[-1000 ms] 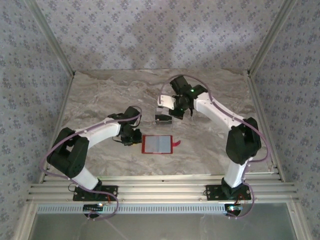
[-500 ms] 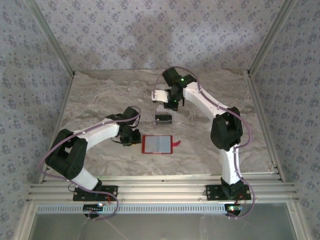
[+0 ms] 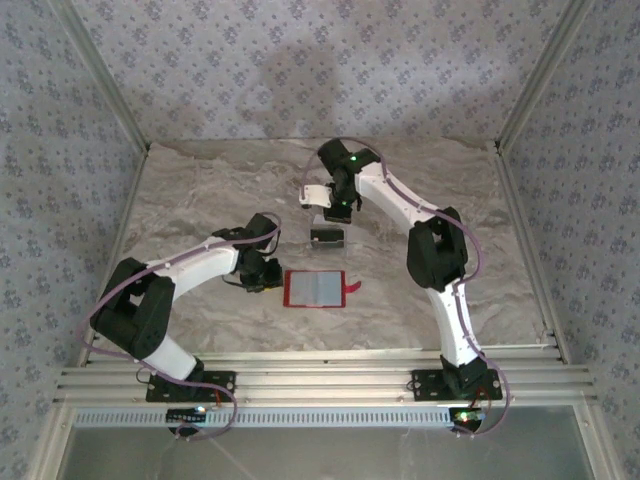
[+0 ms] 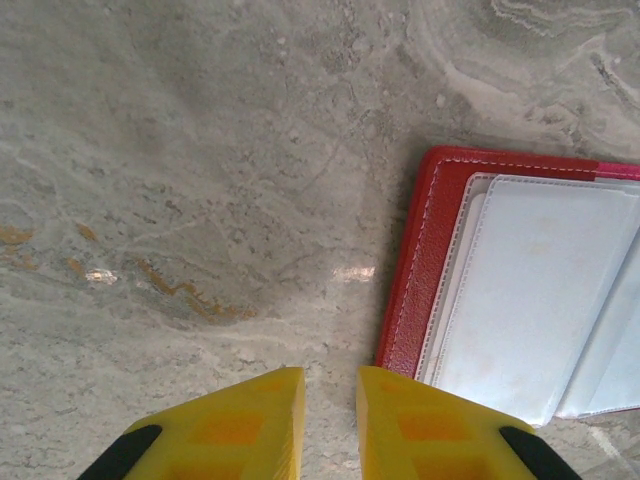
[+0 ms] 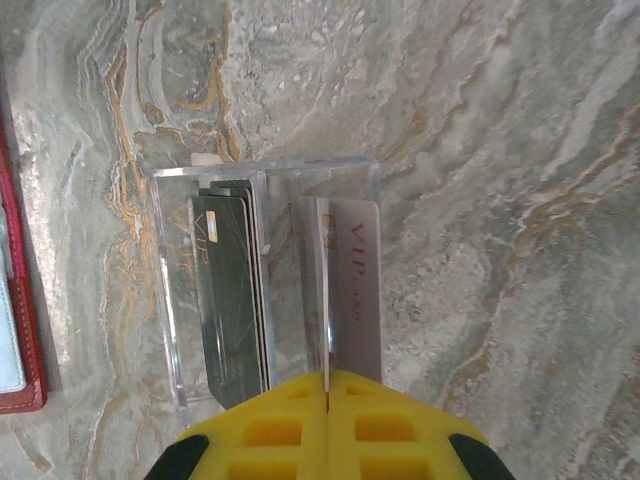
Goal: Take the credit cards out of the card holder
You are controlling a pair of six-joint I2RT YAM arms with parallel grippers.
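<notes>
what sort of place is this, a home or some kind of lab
Most likely a robot test cell, not a home: a left arm and right arm bolted to an aluminium rail, a marble-look tabletop boxed in by patterned walls, a red card holder laid out.

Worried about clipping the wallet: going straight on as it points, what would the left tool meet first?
Likely the bare marble table, just beside the red card holder; the left tool looks to miss it narrowly, though depth is unclear.
</notes>
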